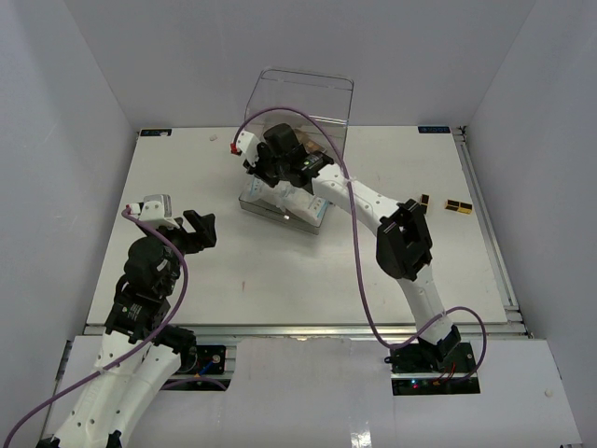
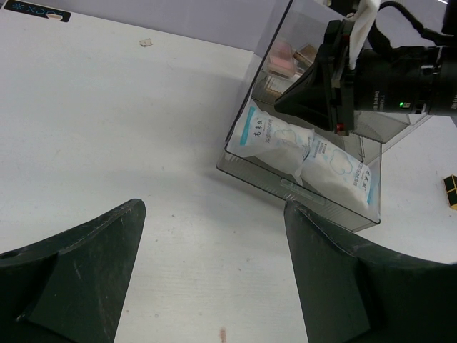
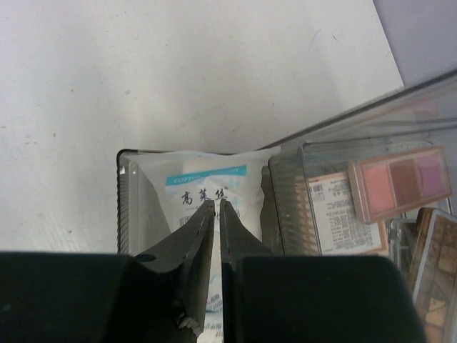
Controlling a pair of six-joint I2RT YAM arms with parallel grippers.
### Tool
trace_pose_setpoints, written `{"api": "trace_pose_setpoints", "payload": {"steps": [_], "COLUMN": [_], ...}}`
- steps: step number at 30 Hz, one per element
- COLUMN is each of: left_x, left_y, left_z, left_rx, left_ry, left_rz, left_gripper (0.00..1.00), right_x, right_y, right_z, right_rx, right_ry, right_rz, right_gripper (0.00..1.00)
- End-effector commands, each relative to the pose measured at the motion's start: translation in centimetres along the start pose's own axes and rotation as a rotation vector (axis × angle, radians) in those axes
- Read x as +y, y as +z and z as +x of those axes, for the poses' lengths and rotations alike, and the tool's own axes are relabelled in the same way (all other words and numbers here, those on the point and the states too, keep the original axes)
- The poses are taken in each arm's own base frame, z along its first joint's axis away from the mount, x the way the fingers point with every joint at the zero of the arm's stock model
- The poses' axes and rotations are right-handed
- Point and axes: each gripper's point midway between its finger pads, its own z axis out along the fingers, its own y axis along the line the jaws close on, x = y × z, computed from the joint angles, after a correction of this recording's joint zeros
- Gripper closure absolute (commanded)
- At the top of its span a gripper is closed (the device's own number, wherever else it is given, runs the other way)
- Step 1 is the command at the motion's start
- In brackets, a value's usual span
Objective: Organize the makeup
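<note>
The white table (image 1: pixel 280 271) shows wide bare surface on its left and front, with walls just beyond its edges. The clear box (image 1: pixel 308 93) stands mid-far. Its bottom drawer (image 2: pixel 285 187) is pulled out with both white-and-blue packets (image 2: pixel 275 136) inside, and a pink palette (image 3: pixel 403 187) and a brown palette (image 3: pixel 437 271) are already stored beside them. Most of the makeup looks sorted.

The right gripper (image 3: pixel 216 207) hangs over a packet with its fingers together; whether they pinch the film is unclear. The left gripper (image 2: pixel 214 214) hovers spread and empty. Two loose palettes (image 1: pixel 457 205) near the table's right edge seem left to do.
</note>
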Motion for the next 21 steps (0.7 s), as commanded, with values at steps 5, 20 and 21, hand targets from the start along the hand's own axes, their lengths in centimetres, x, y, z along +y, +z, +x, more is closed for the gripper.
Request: {"api": "trace_pose_setpoints", "payload": {"steps": [5,20,21], "left_x": [0.4,0.3,0.3], "left_y": [0.0,0.0,0.0], "left_z": [0.2,0.0,0.0], "left_rx": [-0.001,-0.007,-0.008], "left_ry": [0.008,0.006,0.006], "left_rz": [-0.019,-0.009,-0.008], "left_gripper": [0.1,0.1,0.1], "right_x": [-0.9,-2.8,-2.9], "right_y": [3.1,5.3,5.2], "right_z": [0.2,9.1,9.4], "right_rx": [-0.033,0.256,0.27], "right_ry": [-0.049,-0.133,-0.14], "right_rz": [0.045,0.203,0.208], "right_gripper": [0.88,0.92,0.92]}}
